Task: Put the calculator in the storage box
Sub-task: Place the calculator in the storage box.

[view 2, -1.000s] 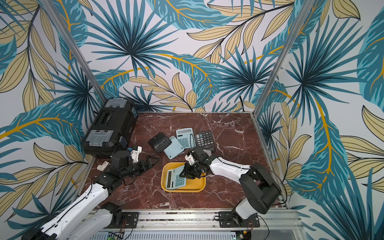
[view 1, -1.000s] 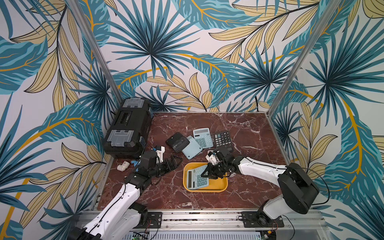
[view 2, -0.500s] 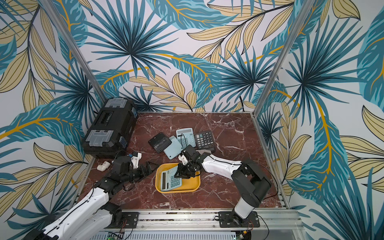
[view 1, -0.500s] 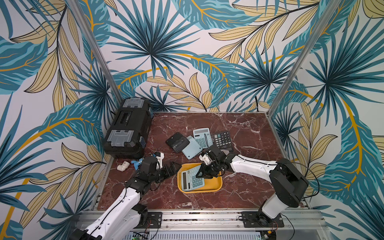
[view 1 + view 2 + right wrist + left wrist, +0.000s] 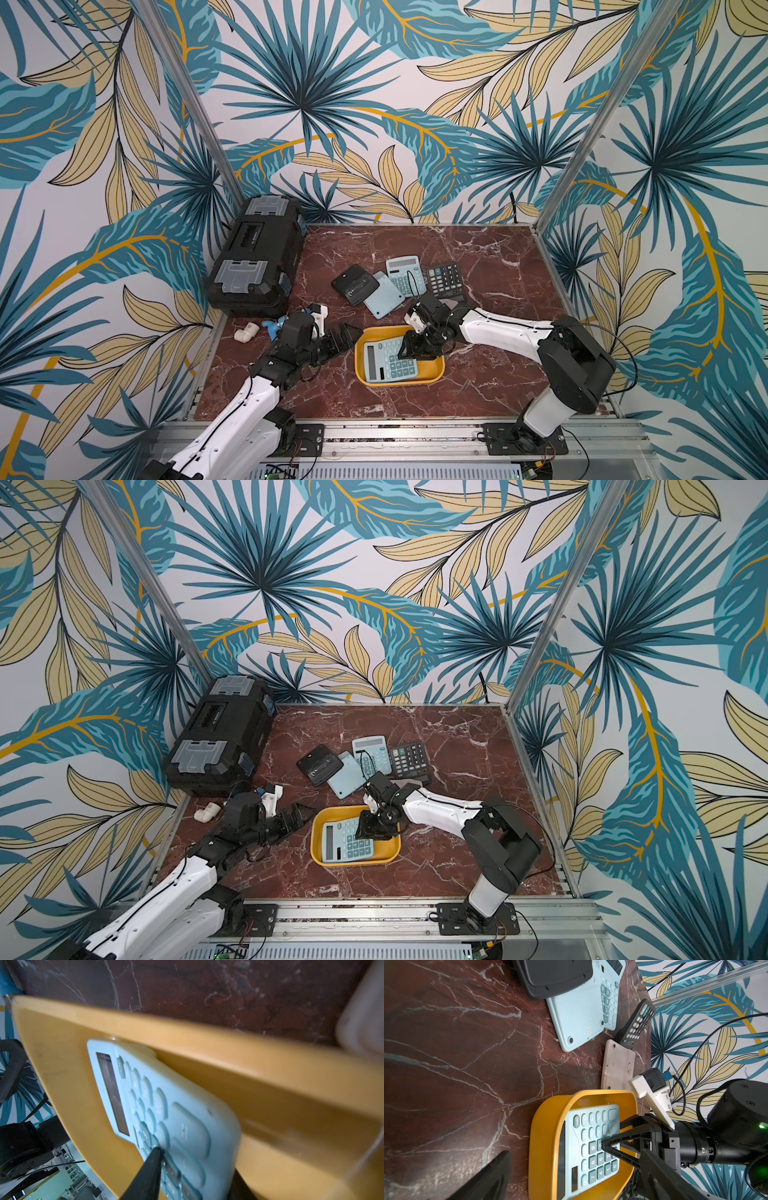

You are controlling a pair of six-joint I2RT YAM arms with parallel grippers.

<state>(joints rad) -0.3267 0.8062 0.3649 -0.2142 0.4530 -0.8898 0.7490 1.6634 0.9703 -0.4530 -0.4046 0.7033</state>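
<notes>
Yellow storage box [image 5: 430, 369] holds the blue calculator [image 5: 384, 361], whose edge the right end effector [image 5: 410, 353] straddles, grip unclear, probably laying it flat; left end effector [image 5: 353, 336] waits wide open.

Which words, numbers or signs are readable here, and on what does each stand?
"ON/AC", "CE", "%", "MU": keys of the light blue calculator in the shallow yellow plastic tray.
"9", "8", "7", "5", "4", "1", "0": its digit keys.
Keys of the black calculator: too small to read.
</notes>
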